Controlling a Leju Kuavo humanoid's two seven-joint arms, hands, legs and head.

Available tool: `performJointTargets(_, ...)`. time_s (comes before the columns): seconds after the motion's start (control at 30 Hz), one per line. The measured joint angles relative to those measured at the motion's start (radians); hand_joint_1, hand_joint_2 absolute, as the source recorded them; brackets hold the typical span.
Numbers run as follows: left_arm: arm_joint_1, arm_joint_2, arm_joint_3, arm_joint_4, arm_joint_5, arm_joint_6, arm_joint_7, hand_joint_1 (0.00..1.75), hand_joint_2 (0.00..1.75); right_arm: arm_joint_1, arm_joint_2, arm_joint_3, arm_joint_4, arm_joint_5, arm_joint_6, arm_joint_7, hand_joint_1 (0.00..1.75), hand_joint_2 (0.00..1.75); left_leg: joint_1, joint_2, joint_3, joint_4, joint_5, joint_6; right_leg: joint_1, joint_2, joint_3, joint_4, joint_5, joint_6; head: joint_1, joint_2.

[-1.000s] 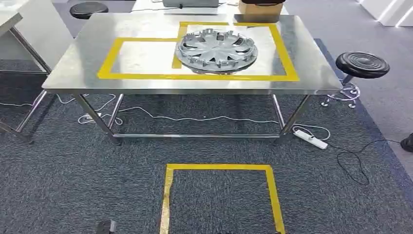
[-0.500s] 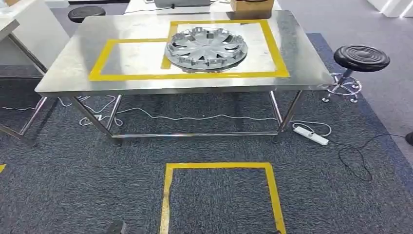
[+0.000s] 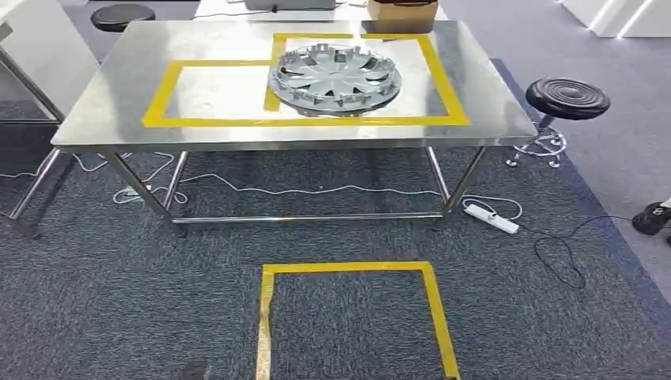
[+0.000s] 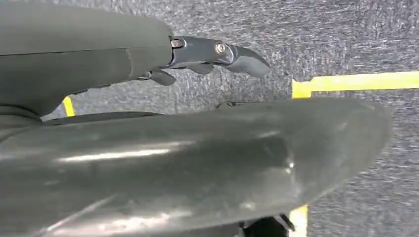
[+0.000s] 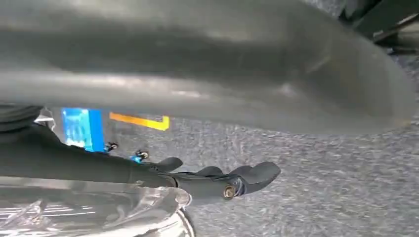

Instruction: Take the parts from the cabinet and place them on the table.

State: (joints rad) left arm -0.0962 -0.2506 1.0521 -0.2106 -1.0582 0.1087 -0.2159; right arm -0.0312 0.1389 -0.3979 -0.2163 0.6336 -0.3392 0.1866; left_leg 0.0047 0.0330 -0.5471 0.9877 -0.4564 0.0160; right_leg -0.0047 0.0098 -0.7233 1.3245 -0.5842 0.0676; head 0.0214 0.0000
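A silver hubcap (image 3: 335, 77) lies flat on the steel table (image 3: 111, 111), inside the right-hand yellow taped outline. The table stands ahead of me across the grey carpet. My left hand (image 4: 197, 54) hangs over the carpet with its fingers stretched out and apart, holding nothing. My right hand (image 5: 207, 180) also hangs low, fingers extended and empty. A shiny silver curved surface (image 5: 89, 212) shows beside the right hand's fingers; I cannot tell what it is or whether it touches them.
A yellow taped square (image 3: 348, 269) marks the carpet in front of me. A power strip (image 3: 490, 218) and cables lie under the table. Black stools stand at the right (image 3: 566, 98) and far left (image 3: 123, 16). A cardboard box (image 3: 402, 14) sits behind the table. A person's shoe (image 3: 653, 218) shows at the right edge.
The whole picture has shifted: my camera moved, so the table and stool sit a little further left and higher. The hubcap has not moved on the table.
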Motion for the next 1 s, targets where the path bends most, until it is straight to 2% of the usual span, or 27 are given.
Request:
performJointTargets(0.03,0.0,0.0,-0.002,0.0,-0.002,0.001,0.0,0.0,0.0,0.001,0.0,0.0,0.0,0.001,-0.01,0.009,0.0,0.0,0.0,0.007,0.001,0.0,-0.001,0.0,0.0,-0.002,0.019,-0.036,0.029,-0.001,0.0,0.0)
performJointTargets(0.07,0.0,-0.002,-0.003,0.0,-0.004,0.002,0.0,0.0,0.0,0.002,0.0,-0.001,0.0,0.003,-0.016,0.013,0.0,0.0,0.0,0.013,0.003,0.0,-0.001,-0.001,0.0,-0.008,0.056,-0.107,0.068,-0.002,0.0,0.0)
performJointTargets(0.1,0.0,-0.002,-0.005,0.0,-0.006,0.003,0.0,0.0,0.0,0.0,0.0,-0.002,0.0,0.005,-0.022,0.016,0.0,0.0,0.0,0.02,0.006,0.0,-0.003,-0.004,0.0,-0.024,0.105,-0.198,0.109,-0.005,0.0,0.0)
performJointTargets(0.13,0.0,-0.003,-0.005,0.0,-0.006,0.003,0.001,0.0,0.0,-0.002,0.0,-0.002,0.0,0.006,-0.027,0.018,0.0,0.0,-0.003,0.026,0.01,0.001,-0.006,-0.009,0.002,-0.069,0.149,-0.277,0.137,-0.006,0.0,0.0)
performJointTargets(0.17,0.0,-0.003,-0.005,0.0,-0.007,0.003,0.001,0.0,0.0,-0.008,0.001,-0.002,0.0,0.007,-0.029,0.019,0.0,0.0,-0.013,0.031,0.011,0.007,-0.011,-0.016,0.009,-0.097,0.157,-0.306,0.126,-0.012,0.005,0.0)
performJointTargets(0.2,0.0,-0.003,-0.005,0.0,-0.007,0.005,0.001,0.0,0.0,-0.01,0.001,-0.002,0.0,0.008,-0.029,0.019,0.0,0.0,-0.015,0.04,0.012,0.005,-0.01,-0.019,0.006,-0.077,0.157,-0.304,0.13,-0.022,-0.002,0.0)
performJointTargets(0.27,0.0,-0.003,-0.005,0.0,-0.007,0.006,0.003,0.0,0.0,-0.006,0.0,-0.004,0.0,0.009,-0.032,0.021,0.0,0.0,-0.013,0.059,0.014,0.0,-0.008,-0.026,0.009,-0.058,0.148,-0.303,0.132,-0.031,-0.002,0.0)
performJointTargets(0.3,-0.001,-0.003,-0.006,0.0,-0.007,0.006,0.003,0.0,0.0,-0.006,0.0,-0.006,0.0,0.009,-0.034,0.021,0.0,0.0,-0.013,0.068,0.016,0.0,-0.012,-0.032,0.006,-0.045,0.148,-0.307,0.137,-0.039,0.0,0.0)
performJointTargets(0.33,-0.002,-0.003,-0.007,0.0,-0.008,0.007,0.003,0.0,0.0,-0.006,0.0,-0.006,0.0,0.011,-0.035,0.021,0.0,0.0,-0.008,0.032,0.014,0.011,-0.025,-0.043,0.002,-0.035,0.149,-0.309,0.141,-0.045,-0.002,0.0)
performJointTargets(0.37,-0.002,-0.004,-0.008,0.0,-0.009,0.008,0.003,0.0,0.0,-0.006,0.0,-0.006,0.0,0.013,-0.035,0.021,0.0,0.0,-0.006,-0.001,-0.003,0.05,-0.056,-0.047,0.0,-0.026,0.147,-0.309,0.142,-0.049,-0.006,0.0)
performJointTargets(0.4,-0.001,-0.003,-0.01,0.0,-0.009,0.009,0.003,0.0,0.0,-0.007,0.0,-0.007,0.0,0.014,-0.035,0.021,0.0,0.0,-0.006,-0.014,-0.04,0.13,-0.102,-0.05,-0.001,-0.014,0.145,-0.309,0.144,-0.054,-0.006,0.0)
performJointTargets(0.43,0.0,-0.003,-0.012,0.0,-0.01,0.011,0.005,0.0,0.0,-0.007,0.0,-0.007,0.0,0.015,-0.035,0.021,0.0,0.0,-0.006,-0.019,-0.08,0.212,-0.14,-0.051,-0.001,-0.003,0.143,-0.309,0.144,-0.056,-0.008,0.0)
performJointTargets(0.47,0.001,-0.002,-0.013,0.0,-0.01,0.013,0.007,0.0,0.0,-0.006,0.0,-0.007,0.0,0.015,-0.035,0.021,0.0,0.0,-0.006,-0.022,-0.119,0.287,-0.163,-0.052,-0.001,0.012,0.141,-0.309,0.145,-0.057,-0.008,0.0)
performJointTargets(0.5,0.003,-0.001,-0.015,0.0,-0.013,0.016,0.01,0.0,0.0,-0.004,0.0,-0.01,0.0,0.015,-0.035,0.022,0.0,0.0,-0.006,-0.022,-0.135,0.312,-0.161,-0.051,-0.001,0.024,0.14,-0.309,0.145,-0.057,-0.008,0.0)
performJointTargets(0.53,0.003,-0.001,-0.018,0.0,-0.015,0.016,0.011,0.0,0.0,-0.003,-0.001,-0.013,0.0,0.015,-0.035,0.024,0.0,0.0,-0.005,-0.023,-0.13,0.296,-0.137,-0.05,-0.002,0.037,0.14,-0.309,0.146,-0.057,-0.008,0.0)
performJointTargets(0.57,0.003,0.0,-0.02,0.0,-0.019,0.016,0.011,0.0,0.0,-0.003,-0.001,-0.016,0.0,0.015,-0.035,0.024,0.0,0.0,-0.005,-0.024,-0.108,0.246,-0.097,-0.047,-0.002,0.05,0.141,-0.309,0.147,-0.055,-0.008,0.0)
performJointTargets(0.6,0.002,0.0,-0.021,0.0,-0.021,0.017,0.011,0.0,0.0,-0.003,-0.001,-0.016,0.0,0.015,-0.035,0.025,0.0,0.0,-0.004,-0.032,-0.069,0.164,-0.048,-0.045,-0.004,0.065,0.141,-0.309,0.149,-0.052,-0.008,0.0)
performJointTargets(0.63,0.002,0.0,-0.022,0.0,-0.023,0.017,0.011,0.0,0.0,-0.004,-0.001,-0.016,0.0,0.015,-0.035,0.025,0.0,0.0,-0.001,-0.059,-0.028,0.081,-0.01,-0.044,-0.006,0.077,0.141,-0.308,0.15,-0.048,-0.008,0.0)
performJointTargets(0.67,0.003,-0.001,-0.022,0.0,-0.024,0.017,0.011,0.0,0.0,-0.005,-0.001,-0.017,0.0,0.015,-0.035,0.026,0.0,0.0,0.004,-0.108,-0.007,0.026,-0.003,-0.045,0.0,0.088,0.136,-0.304,0.15,-0.04,-0.012,0.0)
performJointTargets(0.7,0.002,-0.001,-0.023,0.0,-0.024,0.017,0.011,0.0,0.0,-0.007,-0.001,-0.018,0.0,0.015,-0.035,0.026,0.0,0.0,0.008,-0.104,-0.001,0.012,-0.012,-0.04,0.001,0.1,0.128,-0.298,0.15,-0.035,-0.013,0.0)
performJointTargets(0.8,0.001,-0.002,-0.023,0.0,-0.028,0.021,0.019,0.0,0.0,0.004,-0.001,-0.024,0.0,0.015,-0.035,0.029,0.0,0.0,0.004,-0.083,-0.002,0.011,-0.007,-0.023,-0.005,0.123,0.119,-0.311,0.159,-0.016,-0.012,0.0)
performJointTargets(0.83,-0.001,-0.003,-0.023,0.0,-0.029,0.021,0.02,0.0,0.0,0.006,-0.001,-0.024,0.0,0.015,-0.036,0.03,0.0,0.0,0.008,-0.068,-0.001,0.007,-0.004,-0.015,-0.004,0.1,0.117,-0.302,0.152,-0.012,-0.013,0.0)
performJointTargets(0.87,-0.001,-0.003,-0.023,0.0,-0.028,0.024,0.021,0.0,0.0,0.005,-0.001,-0.024,0.0,0.015,-0.037,0.03,0.0,0.0,0.007,-0.062,-0.001,0.006,-0.004,-0.01,0.002,0.047,0.103,-0.269,0.127,-0.007,-0.001,0.0)
performJointTargets(0.9,0.0,-0.004,-0.023,0.0,-0.027,0.024,0.021,0.0,0.0,0.001,-0.001,-0.024,0.0,0.015,-0.037,0.03,0.0,0.0,0.005,-0.048,-0.001,0.006,-0.005,-0.004,0.002,0.016,0.069,-0.199,0.084,-0.002,0.004,0.0)
performJointTargets(0.93,0.003,-0.003,-0.023,0.0,-0.024,0.023,0.021,0.0,0.0,-0.003,-0.001,-0.024,0.0,0.015,-0.037,0.03,0.0,0.0,0.003,-0.033,0.0,0.007,-0.006,-0.002,0.001,0.004,0.028,-0.11,0.042,0.0,0.002,0.0)
performJointTargets(0.97,0.004,-0.003,-0.023,0.0,-0.022,0.023,0.021,0.0,0.0,-0.004,-0.001,-0.024,0.0,0.015,-0.037,0.031,0.0,0.0,0.002,-0.019,0.0,0.007,-0.007,-0.001,0.0,-0.001,-0.008,-0.035,0.012,0.001,0.003,0.0)
performJointTargets(1.0,0.005,-0.003,-0.022,0.0,-0.022,0.023,0.021,0.0,0.0,-0.003,-0.001,-0.024,0.0,0.016,-0.037,0.031,0.0,0.0,0.002,-0.007,0.0,0.007,-0.007,0.0,0.0,-0.002,-0.026,0.006,0.004,0.003,0.003,0.0)
